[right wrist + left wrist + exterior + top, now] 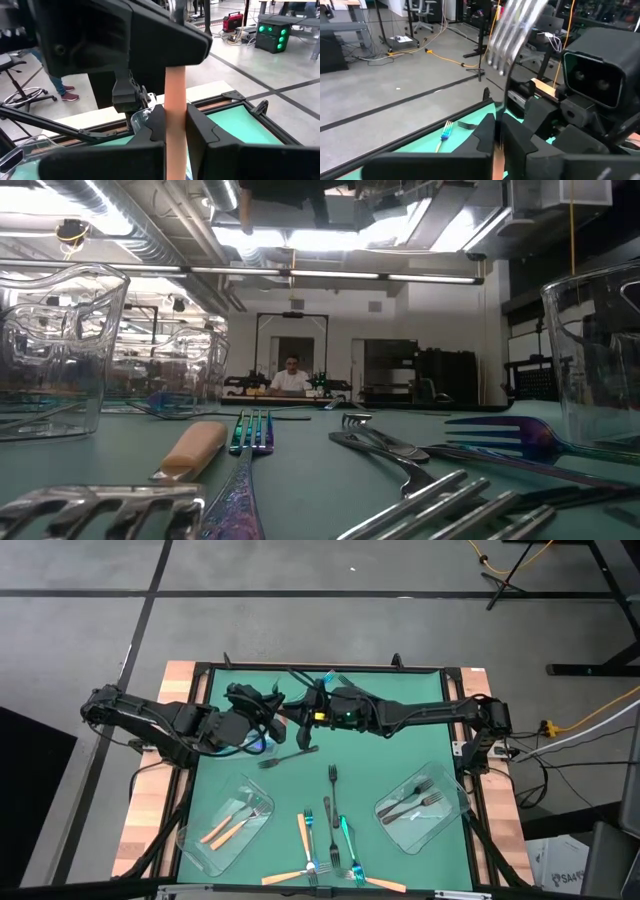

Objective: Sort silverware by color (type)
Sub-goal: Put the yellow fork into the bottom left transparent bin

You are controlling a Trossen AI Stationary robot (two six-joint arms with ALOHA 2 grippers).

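Right wrist view shows the right gripper (175,135) with its fingers closed on the orange handle of a fork (175,100), and the left wrist view shows the left gripper (497,142) with its fingers shut around the same fork just below its tines (512,35). Both arms meet above the far half of the desk (400,730), so the fork hangs between two grips. If either pulls before the other lets go, the fork could twist, slip and drop among the loose forks (335,830) near the trays (228,822).
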